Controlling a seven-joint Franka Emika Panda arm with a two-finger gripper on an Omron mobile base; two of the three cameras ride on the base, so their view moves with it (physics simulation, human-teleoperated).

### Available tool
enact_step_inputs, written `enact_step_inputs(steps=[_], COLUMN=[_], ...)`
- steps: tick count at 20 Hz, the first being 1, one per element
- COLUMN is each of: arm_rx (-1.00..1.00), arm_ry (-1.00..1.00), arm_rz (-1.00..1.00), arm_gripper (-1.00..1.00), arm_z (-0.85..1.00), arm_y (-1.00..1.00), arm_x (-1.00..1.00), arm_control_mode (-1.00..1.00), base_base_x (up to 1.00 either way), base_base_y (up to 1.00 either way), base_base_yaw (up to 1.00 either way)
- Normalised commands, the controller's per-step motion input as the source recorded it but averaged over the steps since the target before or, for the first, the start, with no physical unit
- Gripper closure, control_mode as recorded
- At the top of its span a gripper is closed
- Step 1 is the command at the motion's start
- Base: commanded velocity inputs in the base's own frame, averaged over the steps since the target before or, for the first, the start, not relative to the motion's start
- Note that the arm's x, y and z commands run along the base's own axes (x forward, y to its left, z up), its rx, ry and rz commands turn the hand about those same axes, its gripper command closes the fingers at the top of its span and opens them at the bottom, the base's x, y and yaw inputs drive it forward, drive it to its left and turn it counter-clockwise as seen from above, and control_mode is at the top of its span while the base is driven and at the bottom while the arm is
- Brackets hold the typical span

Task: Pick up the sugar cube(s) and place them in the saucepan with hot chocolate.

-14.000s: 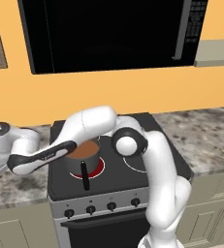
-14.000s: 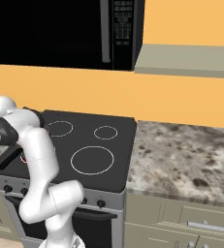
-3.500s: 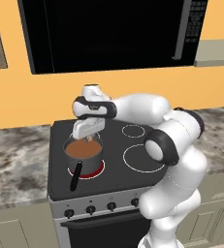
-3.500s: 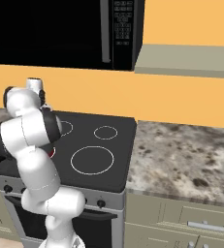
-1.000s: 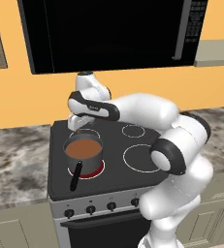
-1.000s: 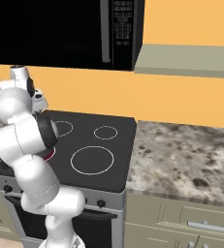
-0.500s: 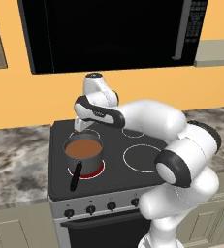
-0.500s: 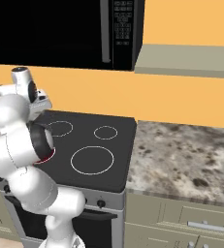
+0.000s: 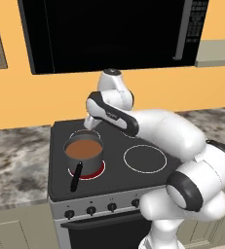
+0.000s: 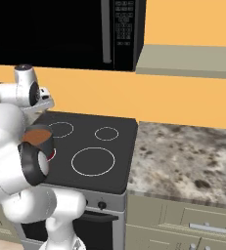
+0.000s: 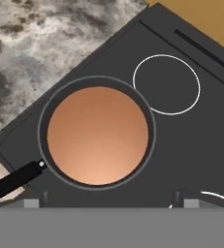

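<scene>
1. Tool state: the tool [image 11: 106, 203] is spread wide, one dark fingertip at each lower corner of the hand view, and nothing sits between the fingers.
2. Tool position: in the left base view the tool [image 9: 90, 120] hangs high above the saucepan [image 9: 84, 153], near its right edge. The hand camera looks down on the saucepan [image 11: 98, 135], which lies slightly left of centre.
3. Change: over the last few seconds the hand has come from over the left counter to above the saucepan and is drifting right. Half a second ago it was clearly further left, so the arm is still moving.
4. Saucepan location: it stands on the front-left burner [image 9: 98, 170], which glows red under it. Its black handle [image 9: 77, 177] points toward the stove front, and the brown liquid is level and undisturbed.
5. Sugar cubes: none can be made out on the stone desk [image 11: 31, 43], on the cooktop, or on the liquid surface. Whether any cube is submerged cannot be told.
6. Meaning for the task: an empty, spread tool drifting right above the pan is consistent with a delivery just released. Judged from this alone, either the task is finished or the arm is free to fetch a remaining cube.
7. Caution: any return pass should stay clear of the handle and rim.
</scene>
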Motion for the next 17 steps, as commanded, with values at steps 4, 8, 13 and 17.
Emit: enact_step_inputs(steps=[4,8,13,17], arm_rx=[0.06,0.04,0.02,0.0], arm_ry=[0.0,-0.1,-0.16,-0.14], arm_rz=[0.01,0.0,0.0,0.0], arm_gripper=[-1.0,-1.0,-1.0,-1.0], arm_z=[-0.11,0.17,0.81,0.71], arm_y=[-0.57,-0.58,-0.59,-0.58], arm_x=[-0.34,-0.47,-0.57,-0.92], arm_control_mode=[-1.0,-1.0,-1.0,-1.0], base_base_x=[0.0,0.0,0.0,0.0], base_base_y=[0.0,0.0,0.0,0.0], base_base_yaw=[0.0,0.0,0.0,0.0])
